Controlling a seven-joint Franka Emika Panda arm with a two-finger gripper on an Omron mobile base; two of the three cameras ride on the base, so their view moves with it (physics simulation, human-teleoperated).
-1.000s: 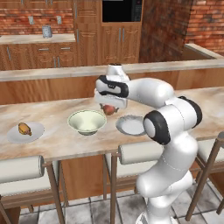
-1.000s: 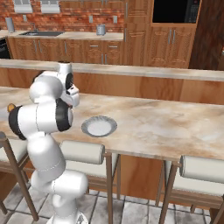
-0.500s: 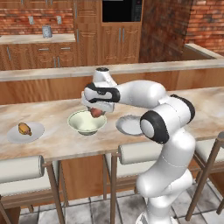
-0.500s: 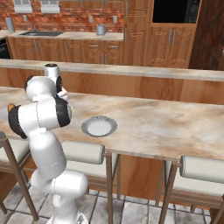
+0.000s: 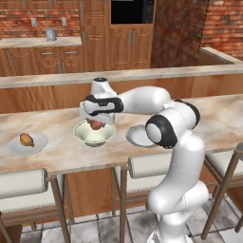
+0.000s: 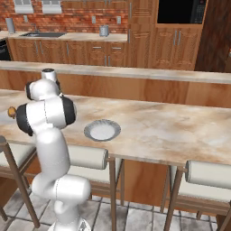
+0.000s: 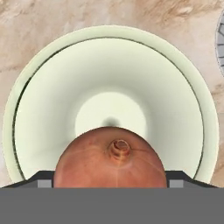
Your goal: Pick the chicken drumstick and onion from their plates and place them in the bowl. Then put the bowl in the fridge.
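My gripper (image 5: 96, 120) hangs just above the pale greenish-cream bowl (image 5: 80, 132), shut on the reddish-brown onion (image 5: 96, 125). In the hand view the onion (image 7: 111, 159) sits between the two dark fingertips (image 7: 43, 181), over the bowl's (image 7: 52, 65) hollow, which has nothing in it. The chicken drumstick (image 5: 26, 140) lies on the light-grey plate (image 5: 42, 141) at the counter's left. A second plate (image 5: 136, 137) right of the bowl is bare; it is the same plate (image 6: 102, 130) as in the right base view. The fridge is out of view.
The marble counter (image 5: 61, 152) has a raised wooden ledge (image 5: 47, 80) behind it. Padded stools (image 5: 23, 182) stand along its front edge. My own white arm (image 5: 142, 99) reaches over the bare plate. Wooden cabinets and brick walls line the back.
The arm has swung left with the onion in its grip, from near the right plate to directly above the bowl. Bowl, plates and drumstick have stayed put.
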